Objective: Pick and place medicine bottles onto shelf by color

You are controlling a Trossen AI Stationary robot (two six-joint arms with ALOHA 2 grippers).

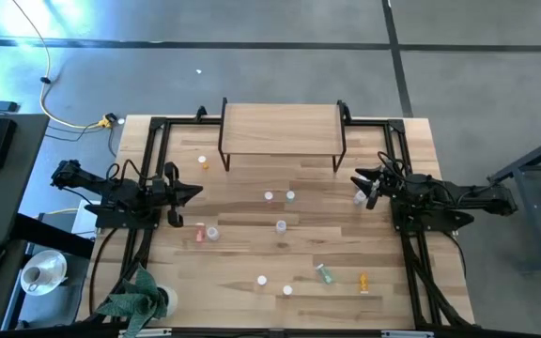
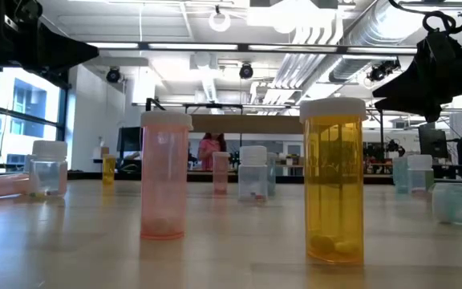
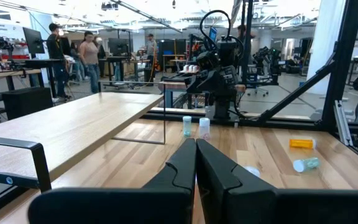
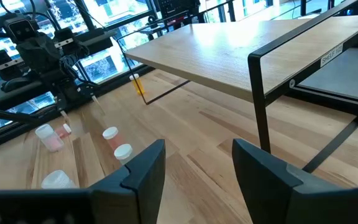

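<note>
Seen overhead: bare pale-wood shelf (image 1: pixel 281 127), black-legged. Tiny white-capped cylindrical bottles (image 1: pixel 281 225) scattered on table (image 1: pixel 242 258) before shelf, probably twelve. Left gripper (image 1: pixel 198 192) clenched, empty, left of shelf; right gripper (image 1: pixel 356 180) released, right.

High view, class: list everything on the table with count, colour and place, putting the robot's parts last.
shelf: one, light wood on black legs, far edge of the table
orange bottles: three, one by the shelf's left leg, one standing front centre, one lying front right
pink bottles: three, one lying left of centre, two standing mid-table and front centre
green bottles: three, one lying front right, two standing farther back
clear bottles: about three, white caps, scattered mid-table
plant: one, green, front left corner
left tool: shut, left side
right tool: open, right side
</note>
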